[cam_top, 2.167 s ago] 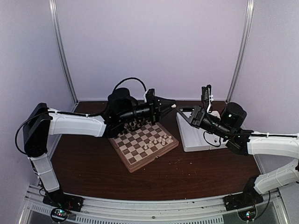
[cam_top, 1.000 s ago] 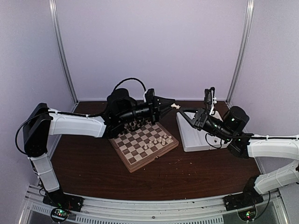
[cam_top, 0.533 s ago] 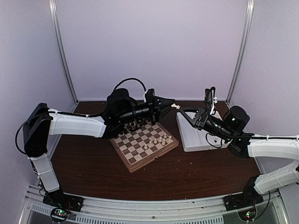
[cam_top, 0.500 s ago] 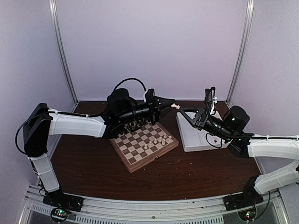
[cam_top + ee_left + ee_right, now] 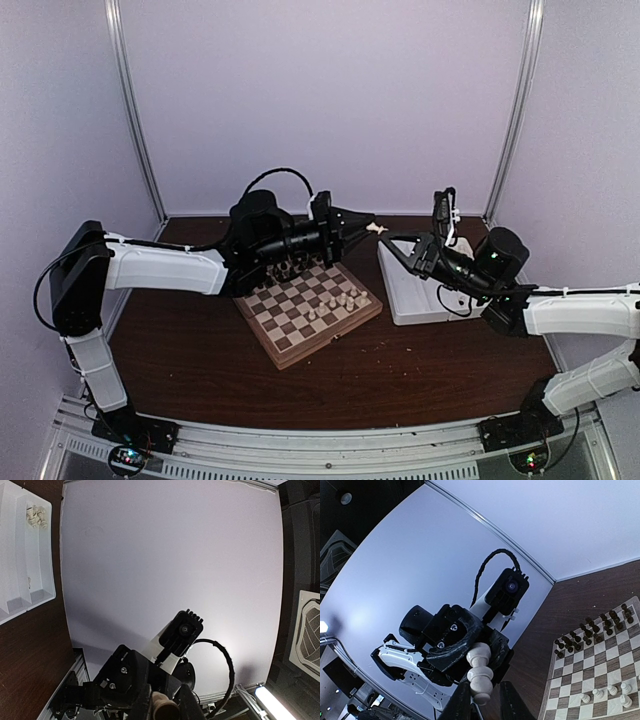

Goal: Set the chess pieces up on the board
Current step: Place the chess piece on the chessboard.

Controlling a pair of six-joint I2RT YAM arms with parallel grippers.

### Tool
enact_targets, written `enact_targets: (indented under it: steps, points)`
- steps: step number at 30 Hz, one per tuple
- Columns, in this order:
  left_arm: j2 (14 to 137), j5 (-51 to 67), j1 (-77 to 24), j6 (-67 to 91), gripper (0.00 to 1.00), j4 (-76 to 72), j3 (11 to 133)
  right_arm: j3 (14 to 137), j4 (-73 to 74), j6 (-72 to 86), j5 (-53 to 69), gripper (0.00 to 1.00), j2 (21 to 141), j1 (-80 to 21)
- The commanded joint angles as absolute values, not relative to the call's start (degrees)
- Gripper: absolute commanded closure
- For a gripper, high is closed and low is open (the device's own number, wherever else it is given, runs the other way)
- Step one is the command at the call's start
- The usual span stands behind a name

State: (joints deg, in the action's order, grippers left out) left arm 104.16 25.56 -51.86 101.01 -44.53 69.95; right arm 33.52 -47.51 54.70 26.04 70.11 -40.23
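Note:
A cream-white chess piece (image 5: pixel 377 229) hangs in the air between the board (image 5: pixel 272 345) and the tray, lying roughly level. My left gripper (image 5: pixel 371 227) is shut on its base end (image 5: pixel 165 709). My right gripper (image 5: pixel 388 239) meets it from the right, and the piece's other end (image 5: pixel 481 674) sits between the right fingers (image 5: pixel 461 701). One finger touches it; a thin gap shows beside the other. Several cream pieces (image 5: pixel 340 300) stand on the board's right side (image 5: pixel 607 692).
Dark pieces (image 5: pixel 291 266) fill the board's far rows (image 5: pixel 592 627). A white rectangular tray (image 5: pixel 405 298) lies right of the board, under the right arm, with a few cream pieces (image 5: pixel 36 516) in one compartment. Purple walls close in at the back and sides.
The right arm has edged left toward the left gripper, and its jaws have narrowed around the free end of the piece. The left arm has held still.

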Motion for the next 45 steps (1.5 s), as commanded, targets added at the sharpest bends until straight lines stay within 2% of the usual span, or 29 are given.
enact_targets:
  steps: [1, 3, 7, 12, 14, 17, 20, 23, 31, 38, 45]
  points:
    - [104.9, 26.3, -52.1, 101.2, 0.89, -47.9, 70.0, 34.8, -50.9, 55.6, 27.2, 0.79, 70.1, -39.5]
    - [104.8, 26.2, -52.1, 101.2, 0.89, -47.8, 70.0, 34.6, -51.2, 55.7, 27.2, 0.81, 69.7, -39.5]
    - [104.8, 26.2, -52.1, 101.1, 0.89, -47.8, 69.9, 34.5, -51.0, 55.6, 27.2, 0.94, 69.3, -39.2]
    - [104.8, 26.2, -52.1, 100.2, 0.85, -47.9, 69.6, 34.5, -49.6, 54.9, 27.5, 0.97, 68.6, -39.1]
    - [104.7, 26.1, -52.1, 99.3, 0.78, -47.8, 69.2, 34.6, -47.6, 53.7, 27.5, 0.98, 67.8, -39.0]
    - [103.5, 25.8, -52.1, 96.7, 0.62, -46.3, 67.8, 35.3, -40.3, 50.5, 27.3, 0.99, 65.7, -38.9]
    - [100.8, 24.5, -51.7, 91.8, 0.51, -41.3, 65.3, 36.7, -29.8, 45.4, 26.2, 0.99, 62.6, -39.0]
    - [97.0, 22.4, -50.9, 86.8, 0.47, -35.6, 62.2, 39.9, -15.8, 38.6, 24.8, 0.99, 59.8, -39.1]
    - [83.9, 14.7, -46.6, 65.7, 0.44, -9.9, 58.8, 49.5, 15.2, 22.6, 18.3, 0.99, 58.6, -39.2]
    - [73.8, -1.0, -45.3, 44.6, 0.39, 10.5, 60.7, 55.1, 25.9, 19.0, 20.3, 0.99, 66.4, -39.9]
    - [67.5, -12.4, -45.3, 31.7, 0.33, 17.0, 59.2, 62.2, 31.2, 18.5, 19.0, 1.0, 76.3, -41.8]
